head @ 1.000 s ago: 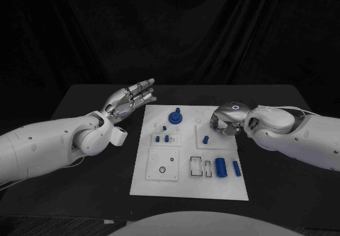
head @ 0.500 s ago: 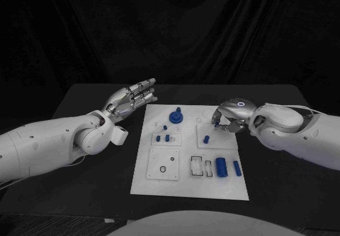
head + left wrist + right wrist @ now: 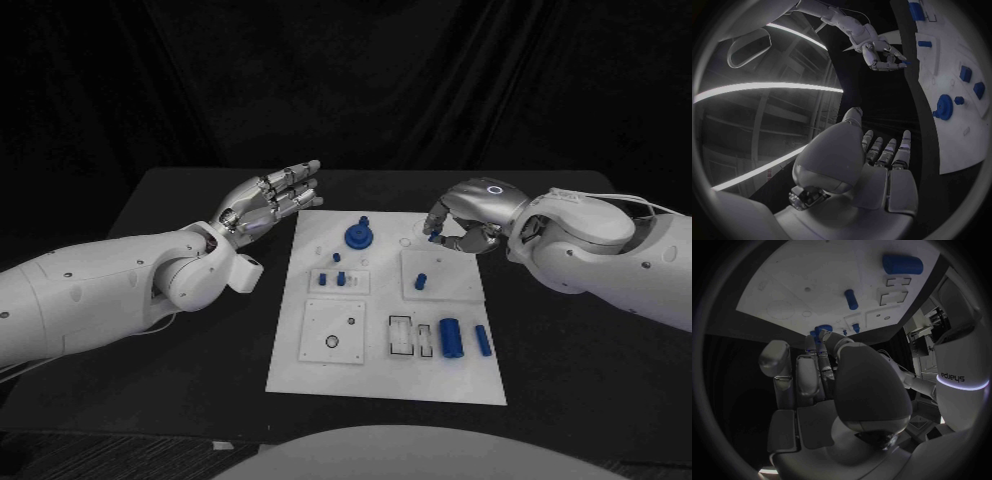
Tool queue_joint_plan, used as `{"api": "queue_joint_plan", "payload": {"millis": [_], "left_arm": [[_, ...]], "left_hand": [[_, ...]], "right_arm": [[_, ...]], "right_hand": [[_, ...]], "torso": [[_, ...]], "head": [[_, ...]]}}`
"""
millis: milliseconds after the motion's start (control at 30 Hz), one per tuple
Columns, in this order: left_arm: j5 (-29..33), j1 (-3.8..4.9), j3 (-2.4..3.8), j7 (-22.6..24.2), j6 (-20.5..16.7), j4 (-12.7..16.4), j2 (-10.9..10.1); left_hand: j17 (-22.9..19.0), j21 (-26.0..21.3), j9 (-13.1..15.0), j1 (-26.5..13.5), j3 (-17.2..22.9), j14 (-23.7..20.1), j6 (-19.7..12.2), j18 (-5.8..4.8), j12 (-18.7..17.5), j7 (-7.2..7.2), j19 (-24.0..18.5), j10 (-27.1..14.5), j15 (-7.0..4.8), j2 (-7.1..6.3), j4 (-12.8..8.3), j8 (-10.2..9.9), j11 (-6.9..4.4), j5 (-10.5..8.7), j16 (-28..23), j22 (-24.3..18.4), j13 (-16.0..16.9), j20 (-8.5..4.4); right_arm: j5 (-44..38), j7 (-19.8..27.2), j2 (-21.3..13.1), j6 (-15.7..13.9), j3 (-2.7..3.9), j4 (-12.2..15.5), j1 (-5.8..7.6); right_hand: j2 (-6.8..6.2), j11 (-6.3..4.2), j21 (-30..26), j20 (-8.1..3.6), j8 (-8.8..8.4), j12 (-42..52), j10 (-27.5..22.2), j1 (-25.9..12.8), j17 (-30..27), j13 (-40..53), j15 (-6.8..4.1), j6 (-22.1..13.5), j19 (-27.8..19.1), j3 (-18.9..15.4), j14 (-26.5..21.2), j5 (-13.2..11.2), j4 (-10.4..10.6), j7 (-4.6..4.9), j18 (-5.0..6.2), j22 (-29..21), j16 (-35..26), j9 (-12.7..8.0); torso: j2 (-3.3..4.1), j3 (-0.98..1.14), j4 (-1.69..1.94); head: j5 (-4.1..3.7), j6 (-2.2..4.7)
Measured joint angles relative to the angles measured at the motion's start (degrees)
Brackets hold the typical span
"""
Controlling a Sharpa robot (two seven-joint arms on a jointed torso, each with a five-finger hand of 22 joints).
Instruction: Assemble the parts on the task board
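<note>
Head view, task board (image 3: 387, 385) bearing blue parts (image 3: 450, 338), hands apart.

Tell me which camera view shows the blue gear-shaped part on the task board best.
The head view: the blue gear-shaped part sits unobstructed near the far edge of the task board. The left wrist view shows it right of centre, bent by the lens. In the right wrist view I cannot pick it out for certain.

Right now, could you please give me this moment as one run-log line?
left hand: open, held beside task board | right hand: fingers curled above board's far right, hold unclear | blue gear: on board
</note>
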Motion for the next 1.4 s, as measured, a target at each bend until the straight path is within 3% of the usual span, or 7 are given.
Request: {"api": "queue_joint_plan", "payload": {"millis": [200, 367, 533, 700, 933, 1400], "left_arm": [[0.0, -0.13, 0.0, -0.5, 0.32, -0.19, 0.11], [0.0, -0.37, -0.01, -0.66, 0.56, -0.53, 0.32], [0.0, -0.61, -0.01, -0.67, 0.74, -0.69, 0.3], [0.01, -0.78, -0.01, -0.74, 0.85, -0.94, 0.3], [0.02, -1.04, -0.01, -1.06, 1.07, -1.06, 0.25], [0.02, -1.36, -0.01, -1.65, 1.51, -1.42, 0.4]], "left_hand": [[0.0, 0.0, 0.0, 0.0, 0.07, 0.0, 0.2, 0.0, 0.22, 0.2, 0.01, 0.17, 0.0, 0.0, -0.07, 0.22, 0.28, 0.14, 0.0, -0.54, 0.0, -0.02], [0.05, 0.0, 0.12, 0.19, 0.31, 0.21, 0.99, 0.01, 1.06, 0.99, 0.01, 0.37, -0.21, 0.19, -0.31, 0.22, 0.48, 0.14, 0.31, -0.55, 0.14, -0.02], [0.05, 0.0, 0.13, 0.19, 0.31, 0.21, 1.02, 0.01, 1.07, 1.02, 0.01, 0.37, -0.21, 0.19, -0.31, 0.45, 0.48, 0.14, 0.35, -0.5, 0.14, -0.02], [0.05, 0.0, 0.12, 0.19, 0.31, 0.21, 1.02, 0.02, 1.06, 1.02, 0.01, 0.37, -0.21, 0.2, -0.31, 0.45, 0.48, 0.13, 0.35, -0.5, 0.14, -0.02], [0.04, 0.0, 0.12, 0.42, 0.46, 0.21, 1.02, 0.02, 1.06, 1.02, 0.01, 0.37, -0.21, 0.42, -0.46, 0.45, 0.48, 0.13, 0.35, -0.56, 0.13, -0.02], [0.04, 0.0, 0.11, 0.42, 0.46, 0.41, 1.23, 0.02, 1.06, 1.23, 0.01, 0.37, -0.41, 0.42, -0.46, 0.45, 0.48, 0.13, 0.35, -0.48, 0.13, -0.02]], "right_arm": [[0.5, -0.12, 0.53, 1.16, 0.01, 3.75, -0.32], [0.72, 0.01, 2.36, 2.21, 0.01, 6.35, -2.02], [0.82, 0.29, 4.83, 3.03, -0.04, 7.19, -3.32], [0.89, 0.48, 7.64, 3.48, -0.01, 6.47, -4.38], [0.6, 0.68, 11.66, 4.03, 0.0, 4.3, -5.96], [-1.03, 0.84, 14.62, 4.84, -0.01, 1.95, -7.81]], "right_hand": [[0.0, 0.0, -0.15, 0.0, 0.0, -0.33, 0.0, -0.01, -0.16, -0.1, 0.0, 0.0, 0.0, 0.0, 0.0, 0.0, 0.0, 0.0, 0.0, 0.01, -0.26, 0.0], [-0.01, 0.0, -0.67, -0.1, -0.28, -0.64, 0.0, -0.01, -0.32, -0.26, 0.0, 0.0, -0.1, -0.16, 0.0, 0.0, -0.16, 0.0, 0.0, 0.05, -0.44, -0.01], [0.16, 0.01, -0.94, -0.2, -0.58, -0.75, -0.01, 0.16, -0.31, -0.46, 0.0, 0.0, -0.2, -0.32, 0.0, 0.0, -0.32, 0.0, -0.01, 0.04, -0.44, -0.08], [0.24, 0.01, -0.94, -0.2, -0.62, -0.99, -0.01, 0.24, 0.19, -0.49, 0.0, 0.0, -0.2, -0.32, 0.0, 0.0, -0.32, 0.0, -0.01, 0.04, -0.41, -0.13], [0.3, 0.21, -0.94, -0.2, -0.84, -1.0, 0.18, 0.31, 0.36, -0.57, 0.0, 0.0, -0.2, -0.48, 0.0, 0.3, -0.47, 0.0, -0.01, 0.03, -0.2, -0.18], [0.01, 0.22, -0.2, -0.2, -1.17, -1.55, 0.17, 0.59, 1.09, -0.72, 0.0, -0.22, -0.2, -0.47, 0.0, 0.73, -0.8, 0.22, -0.01, 0.02, 0.68, -0.37]], "torso": [[0.01, -0.03, 0.01], [0.07, 0.04, 0.02], [0.09, 0.09, 0.04], [0.12, 0.1, 0.01], [0.1, 0.11, 0.01], [0.16, 0.08, 0.04]], "head": [[0.3, -0.22], [0.2, -0.35], [0.37, -0.76], [1.02, -1.24], [1.4, -1.35], [1.64, -1.36]]}}
